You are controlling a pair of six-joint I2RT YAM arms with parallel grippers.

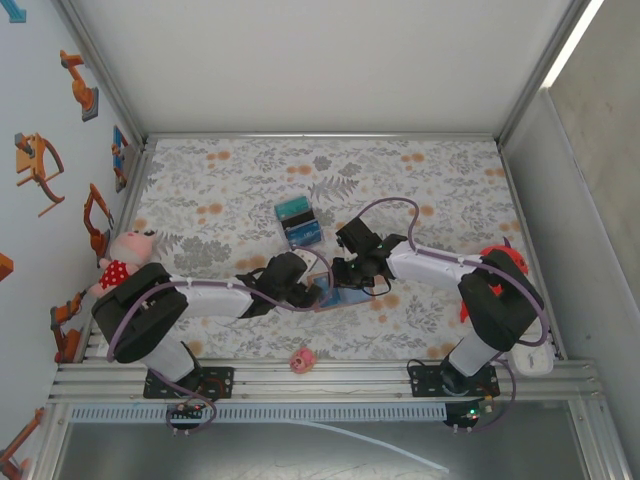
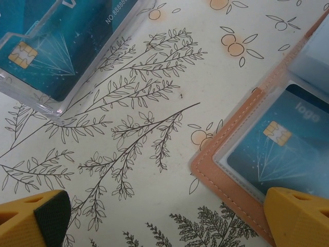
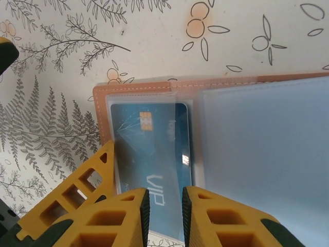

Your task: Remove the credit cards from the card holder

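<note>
**Fingers at the open card holder [image 3: 133, 88]**

It lies on the counter [image 1: 220, 180]. Right fingers [image 3: 163, 200], a narrow gap apart, stand over the blue credit card [image 3: 154, 149] in its clear pocket; any grip cannot be told. Left fingers [image 2: 164, 221], wide open and empty, flank its corner.

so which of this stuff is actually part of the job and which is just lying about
Job:
- card holder, open
- card in its pocket
- cards in the clear tray
- right tool, over the pocketed card

Lying about:
- pink toy
- plush doll
</note>
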